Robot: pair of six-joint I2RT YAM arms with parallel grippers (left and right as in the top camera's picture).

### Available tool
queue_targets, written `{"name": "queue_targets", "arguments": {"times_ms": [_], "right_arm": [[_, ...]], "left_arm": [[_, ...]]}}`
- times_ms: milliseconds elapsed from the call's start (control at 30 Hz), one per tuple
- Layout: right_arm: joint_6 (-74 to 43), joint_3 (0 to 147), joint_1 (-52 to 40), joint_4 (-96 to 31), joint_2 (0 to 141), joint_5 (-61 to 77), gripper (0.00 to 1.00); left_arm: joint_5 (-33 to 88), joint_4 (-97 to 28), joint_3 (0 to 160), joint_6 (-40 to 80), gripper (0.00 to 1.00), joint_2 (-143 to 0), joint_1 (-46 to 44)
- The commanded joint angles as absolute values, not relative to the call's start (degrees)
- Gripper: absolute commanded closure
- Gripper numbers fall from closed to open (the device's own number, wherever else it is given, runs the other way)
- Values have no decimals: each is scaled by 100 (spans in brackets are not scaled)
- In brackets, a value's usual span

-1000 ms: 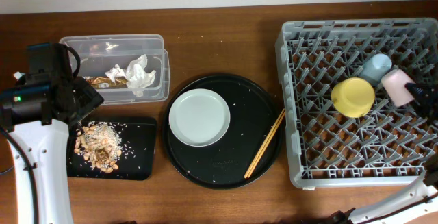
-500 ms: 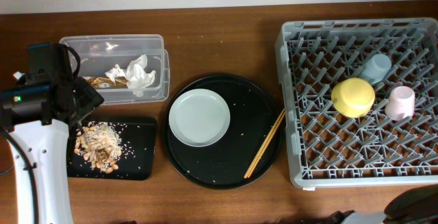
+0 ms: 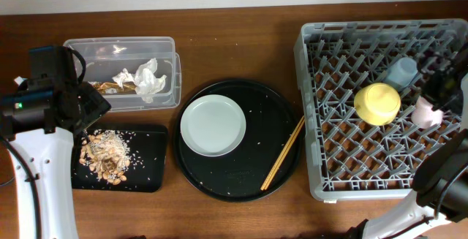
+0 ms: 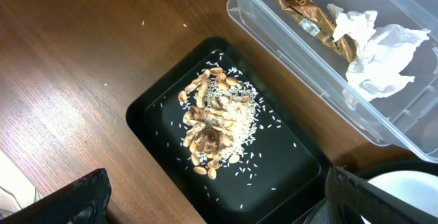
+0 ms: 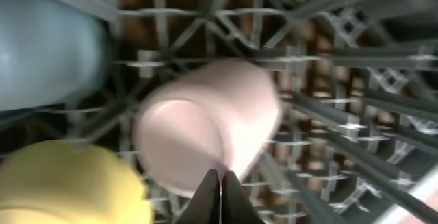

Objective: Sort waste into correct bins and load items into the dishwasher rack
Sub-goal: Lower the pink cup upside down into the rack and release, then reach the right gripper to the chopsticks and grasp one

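1. The dishwasher rack fills the right side of the overhead view. Three of the items are in it, in its upper right part: the yellow bowl, dome side up, the small pink cup just to its right, and the small blue cup above and between them.
2. The right gripper is over the rack at the pink cup. Its two fingertips are pressed together with nothing between them.
3. The clear plastic box, upper left of the overhead frame, holds the crumpled white tissue and the gold-brown wrapper, which lie touching.
4. The shallow black tray, just below the box, carries the pile of food scraps towards its left end, with pale crumbs scattered around it.
5. The large round black tray sits in the centre, between the bins and the rack. On it are the grey-green plate, upper left, and the wooden chopsticks, lying slantwise along its right edge. Crumbs speckle its surface.
6. The left gripper hangs above the shallow black tray, jaws spread wide and holding nothing.
7. The left wrist view shows the grains and nut-like pieces in the scraps, and printed lettering on the wrapper. The overhead view does not give the lettering.
8. The right wrist view, blurred, shows the pink cup close up among the grey pegs, with the blue cup at the upper left and the bowl at the lower left. From overhead the dark arm partly covers this corner.
9. Everything rests on the brown wooden table.
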State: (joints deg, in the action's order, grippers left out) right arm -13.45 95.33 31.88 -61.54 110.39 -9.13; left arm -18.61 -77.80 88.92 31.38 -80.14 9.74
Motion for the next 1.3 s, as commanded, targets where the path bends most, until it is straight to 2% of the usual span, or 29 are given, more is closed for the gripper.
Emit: {"name": "queue_targets", "arguments": {"times_ms": [0,133,333,433,567,700,900,967,1100,1167,1200,1233,1267], "right_arm": [[-1699,9544,3282,-6370,11059,-1723,96],[-1706,9557,3481,-6600,11034,-1610,96],[-1096,9743,3448,-5885,10567,220,96],[-856,9741,3448,-5806,10787,410,96],[-864,9736,3457,-5992,11144,158,96],[-1566,9743,3459,-6346,11135,-1017,96],[-2541,9872,3463,-6967,10886,-1863,96],[-2506,10060,3446,-7011,10586,-1138,96],[-1455,10134,3194,-6820,9701,2110,96],[-808,10134,2659,-6973,9236,3024,88],[-808,10134,2467,-7054,9153,3022,72],[-810,10132,2027,-7290,9087,3024,2],[-812,10130,1728,-7470,9100,3024,2]], "left_arm": [[-1881,-7769,8919,3212,0,-7953,991],[-1883,-7769,8919,3212,0,-7953,991],[-1881,-7769,8919,3212,0,-7953,991],[-1881,-7769,8919,3212,0,-7953,991],[-1881,-7769,8919,3212,0,-7953,991],[-1881,-7769,8919,3212,1,-7953,991],[-1881,-7769,8919,3212,0,-7953,991],[-1881,-7769,8919,3212,0,-7953,991],[-1881,-7769,8919,3212,0,-7953,991],[-1881,-7769,8919,3212,0,-7953,991],[-1881,-7769,8919,3212,0,-7953,991],[-1881,-7769,8919,3212,0,-7953,991],[-1881,-7769,8919,3212,0,-7953,991]]}}
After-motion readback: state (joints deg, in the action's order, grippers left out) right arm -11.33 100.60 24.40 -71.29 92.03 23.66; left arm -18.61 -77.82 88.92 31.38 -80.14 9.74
